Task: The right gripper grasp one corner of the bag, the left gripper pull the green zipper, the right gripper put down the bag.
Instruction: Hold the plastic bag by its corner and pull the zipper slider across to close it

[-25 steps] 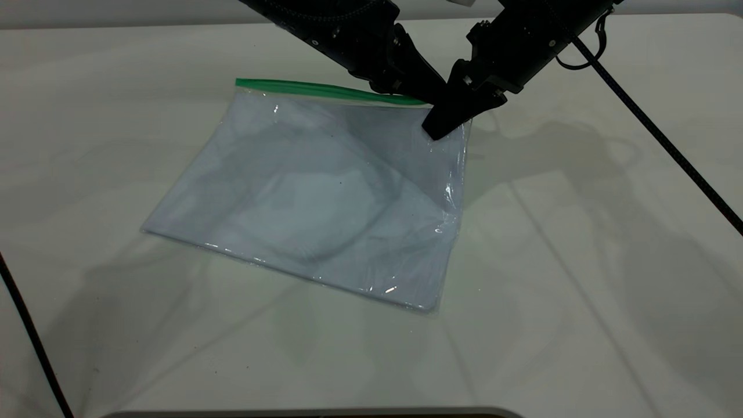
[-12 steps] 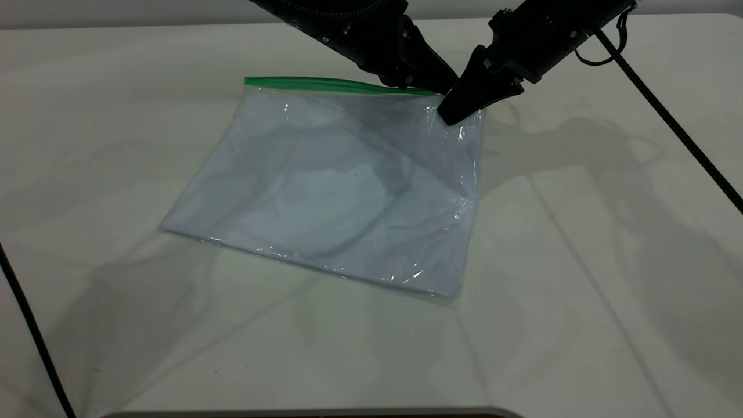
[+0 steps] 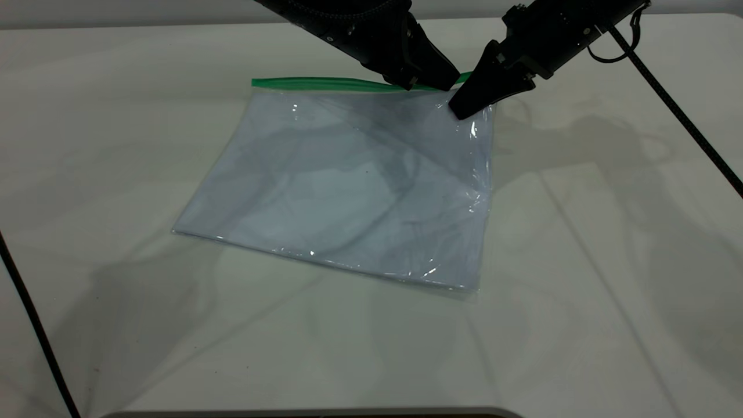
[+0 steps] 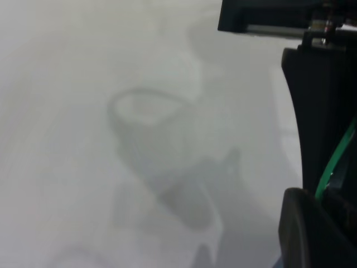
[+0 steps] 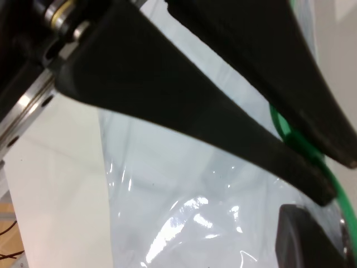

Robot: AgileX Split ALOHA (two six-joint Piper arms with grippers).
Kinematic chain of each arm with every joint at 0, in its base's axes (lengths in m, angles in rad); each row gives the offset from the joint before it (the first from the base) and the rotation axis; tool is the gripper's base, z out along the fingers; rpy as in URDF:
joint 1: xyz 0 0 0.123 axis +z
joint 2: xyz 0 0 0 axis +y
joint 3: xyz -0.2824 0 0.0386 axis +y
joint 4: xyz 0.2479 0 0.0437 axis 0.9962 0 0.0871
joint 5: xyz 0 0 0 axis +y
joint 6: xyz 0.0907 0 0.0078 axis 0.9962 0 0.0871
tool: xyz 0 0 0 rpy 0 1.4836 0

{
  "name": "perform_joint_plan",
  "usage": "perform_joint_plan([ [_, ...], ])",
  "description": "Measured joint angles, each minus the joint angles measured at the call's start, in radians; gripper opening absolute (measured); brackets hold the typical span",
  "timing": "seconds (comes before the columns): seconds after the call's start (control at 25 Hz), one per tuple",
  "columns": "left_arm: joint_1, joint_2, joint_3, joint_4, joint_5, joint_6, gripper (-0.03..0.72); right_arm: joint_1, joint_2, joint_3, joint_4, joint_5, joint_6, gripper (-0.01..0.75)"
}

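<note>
The bag [image 3: 348, 186], a clear pouch with a pale blue-grey sheet inside, lies on the white table, its far right corner raised. The green zipper [image 3: 313, 83] runs along its far edge. My right gripper [image 3: 460, 111] is shut on that raised corner, just below the strip's right end. My left gripper [image 3: 447, 84] sits right beside it, shut on the green zipper near that end. In the left wrist view the green strip [image 4: 334, 162] passes between black fingers. The right wrist view shows the bag [image 5: 167, 184], the strip [image 5: 281, 129] and the left gripper's tip [image 5: 307, 240].
The white table [image 3: 580, 290] stretches round the bag on all sides. A black cable [image 3: 685, 122] crosses the far right of the table and another [image 3: 29, 325] runs down the left edge.
Both grippers have moved to the right and away from the camera, and the whole bag has slid that way with them. The raised corner sits higher and farther back.
</note>
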Motion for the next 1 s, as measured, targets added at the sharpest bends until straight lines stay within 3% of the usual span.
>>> perform_joint_plan([
  [0.56, 0.003, 0.000, -0.049, 0.014, -0.022, 0.014, 0.058, -0.063, -0.004, -0.007, 0.029, 0.024, -0.034, 0.035],
  [1.0, 0.059, 0.012, -0.050, 0.018, -0.025, 0.012, 0.058, -0.107, -0.004, -0.007, 0.025, 0.028, -0.044, 0.035],
])
